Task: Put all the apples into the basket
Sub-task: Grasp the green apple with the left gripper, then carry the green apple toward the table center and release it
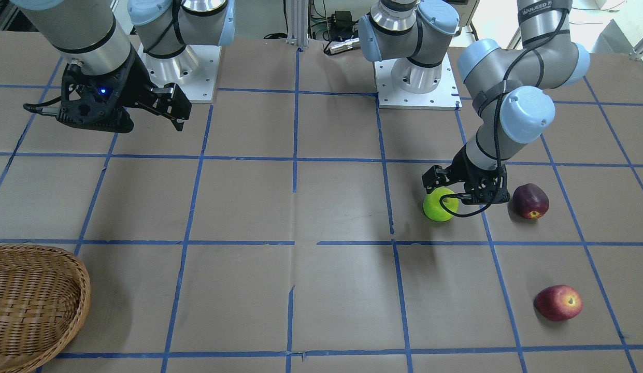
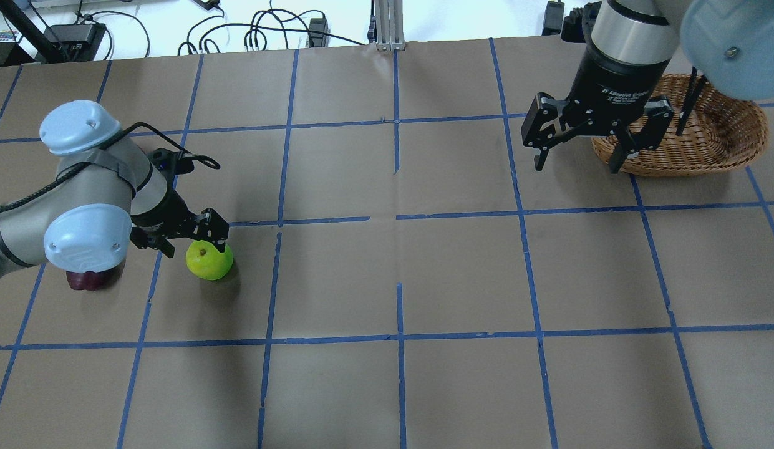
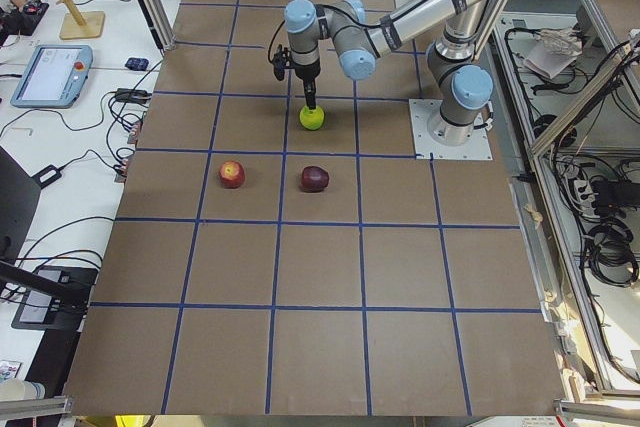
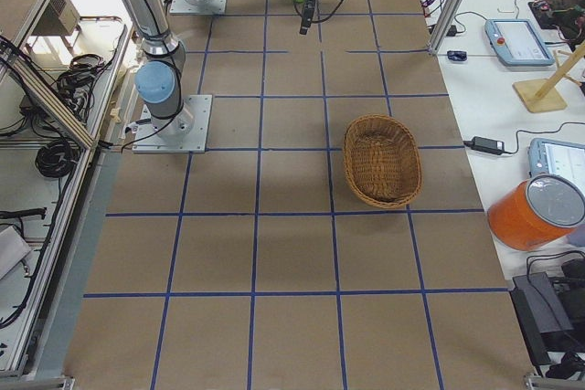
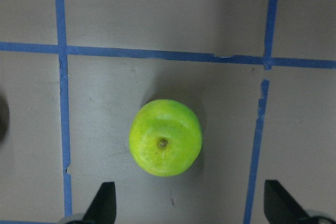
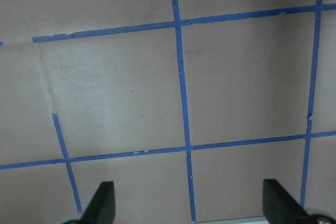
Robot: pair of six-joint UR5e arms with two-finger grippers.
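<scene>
Brown taped tbl (image 1: 248,207) w/ woven basket (image 1: 36,300)

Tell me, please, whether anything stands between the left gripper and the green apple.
Nothing visible does. The left gripper hovers with open jaws by the green apple, with only bare table between them. The dark apple lies aside, apart.

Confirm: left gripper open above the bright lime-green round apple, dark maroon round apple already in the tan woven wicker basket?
No. The dark maroon round apple lies on the table near the bright lime-green round apple, not in the tan woven wicker basket, as the exterior front-facing view shows. The rest holds.
</scene>
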